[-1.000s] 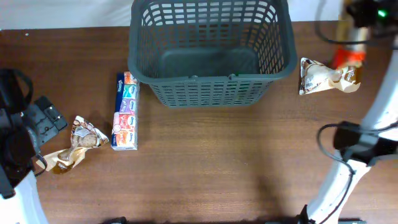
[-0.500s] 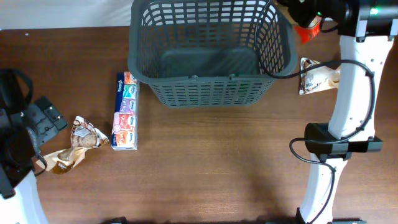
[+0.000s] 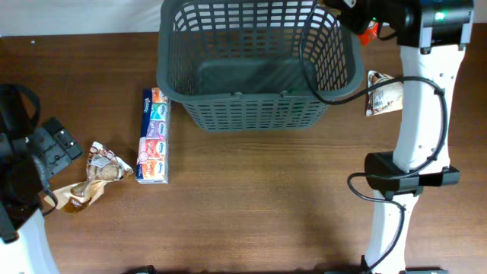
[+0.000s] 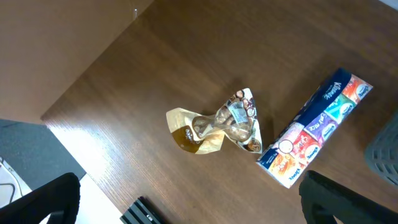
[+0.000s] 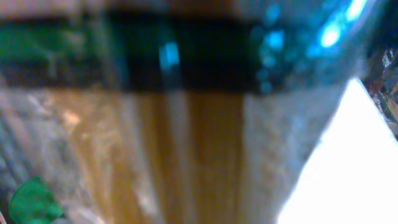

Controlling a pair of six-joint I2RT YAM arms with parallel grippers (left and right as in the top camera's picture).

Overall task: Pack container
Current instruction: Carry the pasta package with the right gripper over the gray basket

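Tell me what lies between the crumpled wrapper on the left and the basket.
A long multicoloured box lies between the wrapper and the basket. The overhead view shows this plainly.

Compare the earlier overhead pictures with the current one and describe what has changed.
The right gripper, shut on an orange packet, swung left from beside the right-hand pouch to the far right corner of the container, carrying the packet along. The container, tissue pack, crumpled pouch, right-hand pouch and left arm stayed put.
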